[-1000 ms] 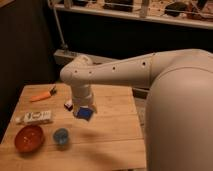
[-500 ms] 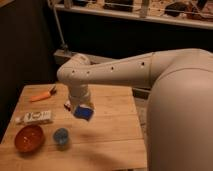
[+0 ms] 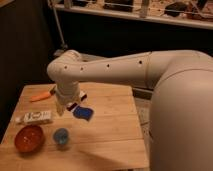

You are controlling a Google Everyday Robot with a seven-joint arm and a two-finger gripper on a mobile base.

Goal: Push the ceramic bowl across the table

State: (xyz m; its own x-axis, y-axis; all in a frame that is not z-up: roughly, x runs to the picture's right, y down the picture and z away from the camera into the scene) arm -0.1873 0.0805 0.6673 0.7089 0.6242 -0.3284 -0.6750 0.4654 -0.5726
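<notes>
Shifted left since a second ago: arm (image 3: 110, 67) and gripper (image 3: 69, 105), elbow now over the left half of the table (image 3: 115, 137). All tabletop pieces unmoved.

1. Gripper: hanging below the white wrist (image 3: 67, 90), well above the table, left of centre. Just left of the sponge (image 3: 83, 113); far and right of the bowl (image 3: 29, 138), well apart from it. Opening: cannot tell, hidden under the wrist. Hold on anything: cannot tell.

2. Bowl: round, shallow, glossy orange-red. Upright at the near-left corner of the table, close to the left edge. Untouched by the gripper.

3. Cup (image 3: 61, 136): small, blue, upright. Just right of the bowl, a narrow gap between. Nearer than the gripper.

4. Sponge: flat, blue, lying about mid-table. Contact with the gripper: none.

5. Tube (image 3: 37, 117): white, long, lying flat with dark print on top. Left side of the table, just beyond the bowl, left of the gripper.

6. Orange piece (image 3: 41, 95): slim, lying flat at the far-left corner, partly behind the arm.

7. Table: pale wooden planks, roughly square.

8. Body (image 3: 182, 120): large, white, rounded, filling the near right side, with the arm reaching left from it.

9. Rail (image 3: 130, 15): pale bar along the far top, dark background beneath.
</notes>
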